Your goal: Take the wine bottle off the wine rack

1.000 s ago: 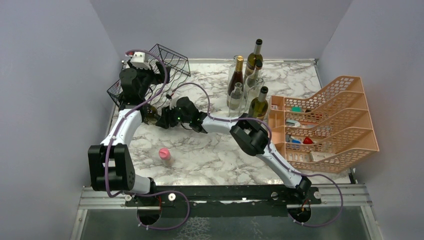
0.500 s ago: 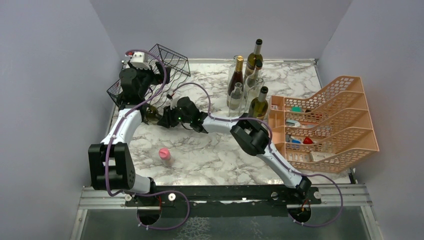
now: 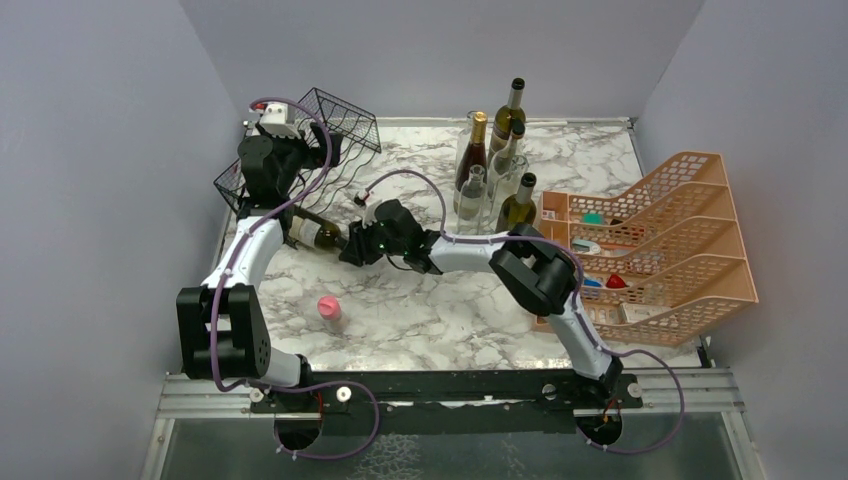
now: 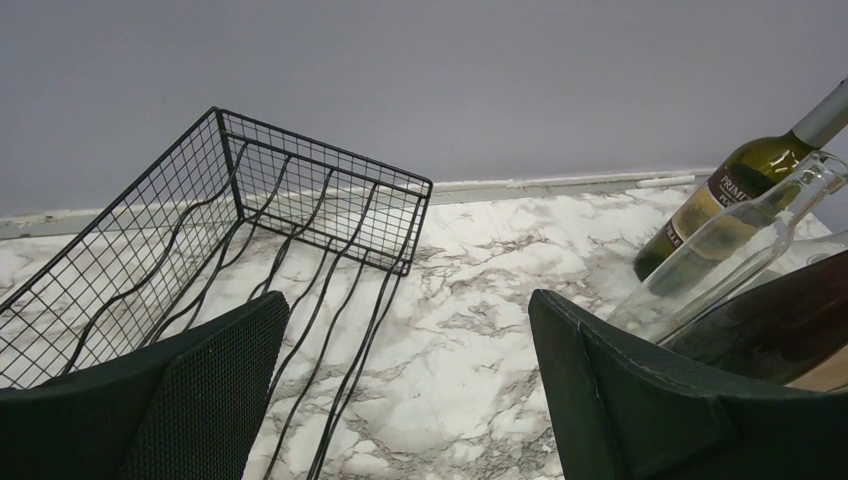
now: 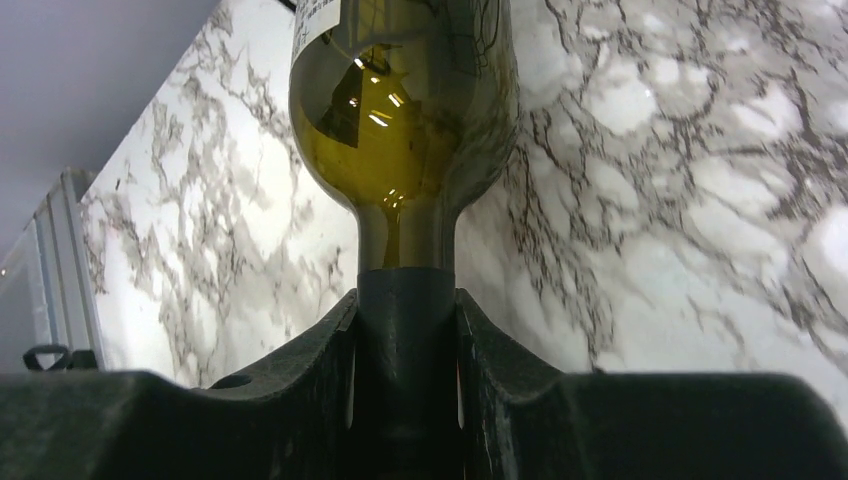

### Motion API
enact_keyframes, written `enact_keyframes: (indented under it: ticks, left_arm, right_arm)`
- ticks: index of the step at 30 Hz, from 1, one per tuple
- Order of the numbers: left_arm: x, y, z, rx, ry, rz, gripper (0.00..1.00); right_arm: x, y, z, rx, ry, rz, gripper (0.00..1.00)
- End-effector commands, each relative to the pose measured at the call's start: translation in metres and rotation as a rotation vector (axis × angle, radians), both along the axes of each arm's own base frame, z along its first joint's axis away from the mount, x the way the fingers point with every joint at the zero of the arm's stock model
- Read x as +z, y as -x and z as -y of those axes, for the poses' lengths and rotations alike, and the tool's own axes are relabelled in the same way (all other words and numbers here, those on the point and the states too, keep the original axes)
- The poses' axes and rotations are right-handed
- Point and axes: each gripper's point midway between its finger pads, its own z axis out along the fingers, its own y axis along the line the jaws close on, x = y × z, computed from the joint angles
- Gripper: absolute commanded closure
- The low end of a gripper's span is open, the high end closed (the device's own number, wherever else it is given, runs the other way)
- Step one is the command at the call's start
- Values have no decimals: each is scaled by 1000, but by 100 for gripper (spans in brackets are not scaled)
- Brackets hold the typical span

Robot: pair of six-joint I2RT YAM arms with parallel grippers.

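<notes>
1. Lying on its side, the green wine bottle (image 5: 405, 90) is at the front of the black wire wine rack (image 3: 345, 118), with its neck pointing away from the rack.
2. The right gripper (image 5: 405, 320) is clamped on that neck, just below the shoulder.
3. The bottle's base is hidden behind the left forearm, so I cannot tell whether it is free of the wires.
4. The left gripper (image 4: 410, 400) hangs over the rack with its fingers spread wide, grasping nothing.
5. The grasp looks made. What seems left is drawing the base free and setting the bottle on the marble table (image 3: 440, 310).
6. Upright bottles (image 3: 495, 160) cluster at the far middle.
</notes>
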Motion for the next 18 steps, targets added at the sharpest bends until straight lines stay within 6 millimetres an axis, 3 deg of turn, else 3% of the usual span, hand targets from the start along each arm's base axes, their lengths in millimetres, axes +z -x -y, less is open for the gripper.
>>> enact_keyframes:
  ticks: [1,6,12,18]
  left_arm:
    - [24,-3,2,-28,12,58,3]
    - [21,-4,6,-49,30,45,3]
    - [10,-9,15,-93,43,15,1]
    - [10,-5,39,-169,34,17,1]
  right_arm:
    - [66,-1,13,-41,-70,126,99]
    - [76,6,44,-79,-7,146,99]
    - [77,25,97,-94,73,136,99]
    - [79,42,154,-148,215,143,99]
